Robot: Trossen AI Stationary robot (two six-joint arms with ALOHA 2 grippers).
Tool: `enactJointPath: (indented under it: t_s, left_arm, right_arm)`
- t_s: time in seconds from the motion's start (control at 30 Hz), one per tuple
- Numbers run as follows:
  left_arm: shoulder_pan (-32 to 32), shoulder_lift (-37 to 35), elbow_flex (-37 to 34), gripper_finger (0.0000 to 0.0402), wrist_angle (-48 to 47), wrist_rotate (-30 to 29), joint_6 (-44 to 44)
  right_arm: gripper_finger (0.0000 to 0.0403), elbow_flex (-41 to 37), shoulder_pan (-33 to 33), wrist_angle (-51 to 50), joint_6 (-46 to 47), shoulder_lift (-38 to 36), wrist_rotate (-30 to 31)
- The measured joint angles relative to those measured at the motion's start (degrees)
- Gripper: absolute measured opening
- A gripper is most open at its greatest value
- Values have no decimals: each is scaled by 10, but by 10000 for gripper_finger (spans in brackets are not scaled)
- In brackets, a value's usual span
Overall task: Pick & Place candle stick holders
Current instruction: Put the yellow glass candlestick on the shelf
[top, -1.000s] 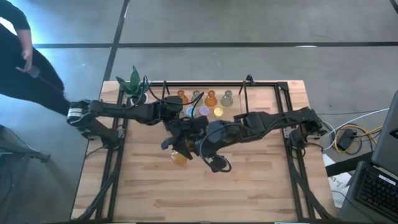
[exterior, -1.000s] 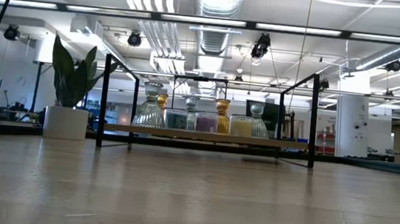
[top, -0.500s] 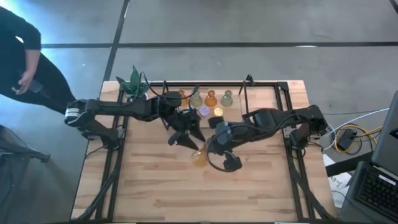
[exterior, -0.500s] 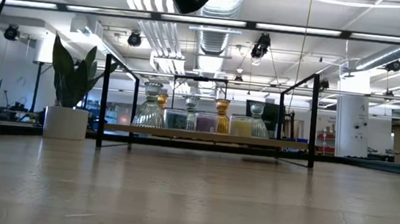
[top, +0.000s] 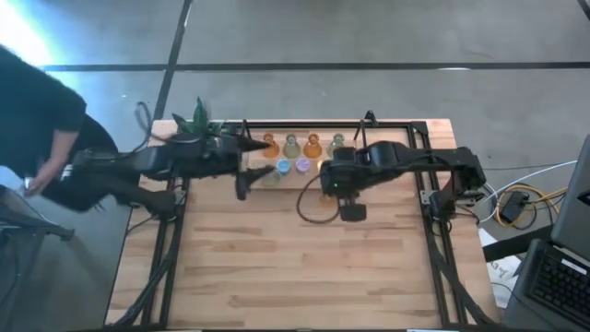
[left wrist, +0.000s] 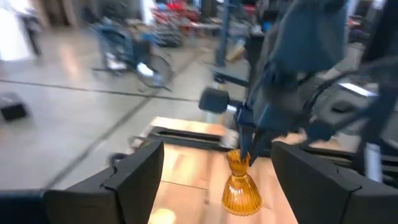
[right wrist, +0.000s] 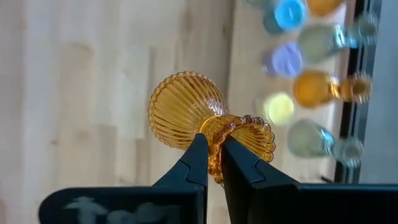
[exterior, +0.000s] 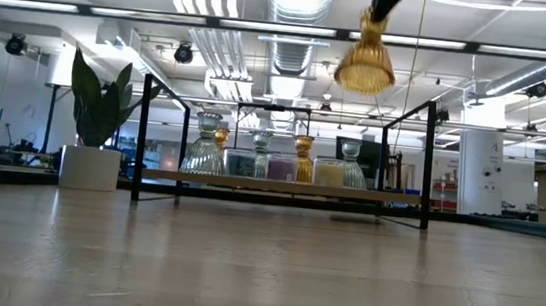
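The right gripper (right wrist: 211, 163), clamped on the ribbed amber glass candle holder (right wrist: 186, 109), now carries it rackward; the left gripper (top: 241, 189), fingers spread, has withdrawn.

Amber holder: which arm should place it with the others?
Right. The right gripper is shut on the amber holder, held in the air near the row. The left gripper is open and empty.

The candle stick holder (right wrist: 189, 111) pinched in the dark right claw (right wrist: 211, 163) is amber glass, ribbed with fine vertical flutes and ringed by a beaded neck. Behind it stand holders in orange (top: 269, 143), olive green (top: 291, 146), blue (top: 283, 166), purple (top: 302, 164) and pale yellow (right wrist: 278, 108). The counter (top: 304, 277) is pale, streaky wood, framed by black rails (top: 171, 240).
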Motion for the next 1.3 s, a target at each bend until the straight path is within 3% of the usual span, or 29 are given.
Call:
enactJointPath:
  t_s: [0.1,0.23,0.4,0.7,0.9,1.3]
  left_arm:
    - [-22,-41,-15,300,-9,-62,13]
    - [-30,-85,-49,300,-20,-84,4]
    - [-31,-135,-96,300,-23,-86,-27]
    - [-31,-207,-159,300,-26,-95,-75]
    - [-31,-262,-201,300,-55,-62,-17]
    - [-31,-393,-334,300,-10,-61,16]
  right_arm:
    - [14,-38,-26,1,-9,-10,0]
    - [14,-97,-58,42,-22,-34,-11]
    - [14,-159,-95,114,-30,-63,-18]
    - [14,-221,-139,129,-56,-68,-20]
    - [14,-249,-161,147,-62,-68,-20]
    - [14,-292,-189,186,-70,-68,-13]
